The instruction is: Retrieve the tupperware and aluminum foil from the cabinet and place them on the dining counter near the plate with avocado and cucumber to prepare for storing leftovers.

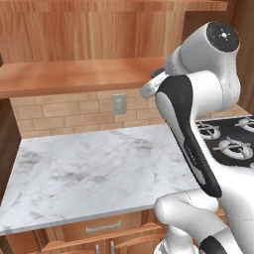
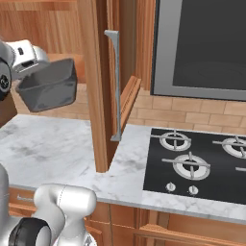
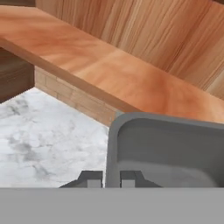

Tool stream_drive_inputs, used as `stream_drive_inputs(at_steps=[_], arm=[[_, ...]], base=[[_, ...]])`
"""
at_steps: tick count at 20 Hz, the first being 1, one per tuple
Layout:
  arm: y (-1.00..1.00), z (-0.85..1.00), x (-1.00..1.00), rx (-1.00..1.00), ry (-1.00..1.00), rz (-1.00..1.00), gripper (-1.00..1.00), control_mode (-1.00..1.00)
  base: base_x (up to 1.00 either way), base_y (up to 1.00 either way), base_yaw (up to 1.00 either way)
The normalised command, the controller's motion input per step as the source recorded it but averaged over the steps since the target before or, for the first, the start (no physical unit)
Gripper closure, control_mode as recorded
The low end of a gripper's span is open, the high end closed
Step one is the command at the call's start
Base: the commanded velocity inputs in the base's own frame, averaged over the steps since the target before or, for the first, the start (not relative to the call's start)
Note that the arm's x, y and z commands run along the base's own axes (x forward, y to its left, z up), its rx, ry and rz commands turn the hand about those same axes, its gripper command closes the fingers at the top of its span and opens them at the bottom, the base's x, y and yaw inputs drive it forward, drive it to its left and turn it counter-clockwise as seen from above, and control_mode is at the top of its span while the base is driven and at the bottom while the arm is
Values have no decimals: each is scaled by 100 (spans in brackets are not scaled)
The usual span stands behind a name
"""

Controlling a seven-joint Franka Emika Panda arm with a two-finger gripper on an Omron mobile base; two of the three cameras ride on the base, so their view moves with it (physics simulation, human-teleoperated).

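We hold the tupperware [image 2: 49,90] pinched in the tool [image 3: 105,179], off the cabinet [image 3: 131,74] shelf; carrying remains, then the foil.

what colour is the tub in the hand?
Dark grey tupperware, plain with no pattern; clearest in the right base view.

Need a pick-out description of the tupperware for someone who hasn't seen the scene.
Start at the brown wooden cabinet above the marble worktop, left of the black stove. In front of its shelf board, the claw is shut on the tupperware's rim, holding it in the air. It is a dark grey, open-top tub with a flared rim.
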Motion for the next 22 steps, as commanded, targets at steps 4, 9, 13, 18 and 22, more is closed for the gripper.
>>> stream_drive_inputs(at_steps=[4, 9, 13, 18, 22], arm=[[0, 0, -87, -9, 12, 0, 100, -100], [-12, 0, -42, -4, 16, -1, 100, -100], [-23, 0, -14, -2, 10, -4, 100, 100], [0, 0, 0, 0, 0, 0, 100, 100], [0, 0, 0, 0, 0, 0, 100, 100]], base=[[0, 0, 0], [0, 0, 0], [-7, -7, -1], [-73, -8, -4], [-100, 0, -2]])
